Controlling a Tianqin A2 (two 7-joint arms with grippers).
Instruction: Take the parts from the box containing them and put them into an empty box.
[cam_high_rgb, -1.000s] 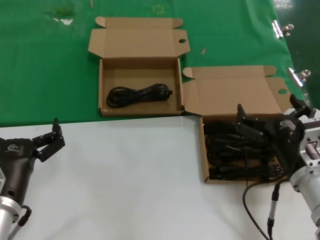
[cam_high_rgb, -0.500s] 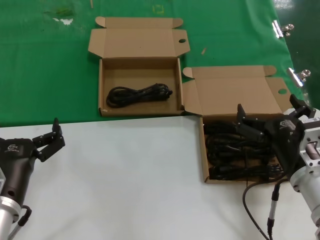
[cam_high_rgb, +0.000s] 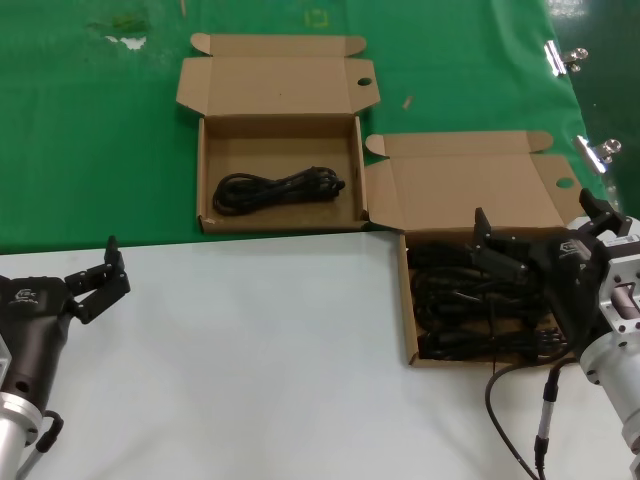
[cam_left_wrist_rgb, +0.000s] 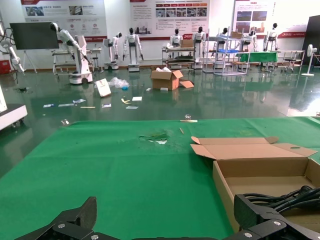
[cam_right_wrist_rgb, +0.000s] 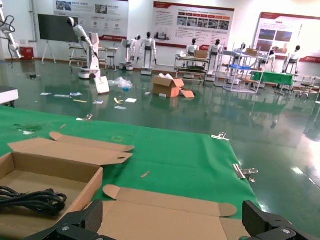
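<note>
The box containing the parts (cam_high_rgb: 408, 300) lies at the right with its lid open. It holds several black coiled power cords (cam_high_rgb: 470, 300). My right gripper (cam_high_rgb: 535, 228) hovers over its far part, open and empty. The right wrist view shows this gripper (cam_right_wrist_rgb: 172, 222) above the box's lid (cam_right_wrist_rgb: 170, 212). The other box (cam_high_rgb: 204, 170) stands at the back centre with its straight lid open. One cord (cam_high_rgb: 280, 188) lies in it. That box (cam_left_wrist_rgb: 222, 182) and its cord (cam_left_wrist_rgb: 287, 195) also show in the left wrist view. My left gripper (cam_high_rgb: 96, 272) is parked open at the lower left.
A green cloth (cam_high_rgb: 90, 150) covers the back of the work surface and a white table (cam_high_rgb: 250, 360) the front. Metal clips (cam_high_rgb: 563, 56) lie at the cloth's right edge. A black cable (cam_high_rgb: 505, 415) hangs by my right arm.
</note>
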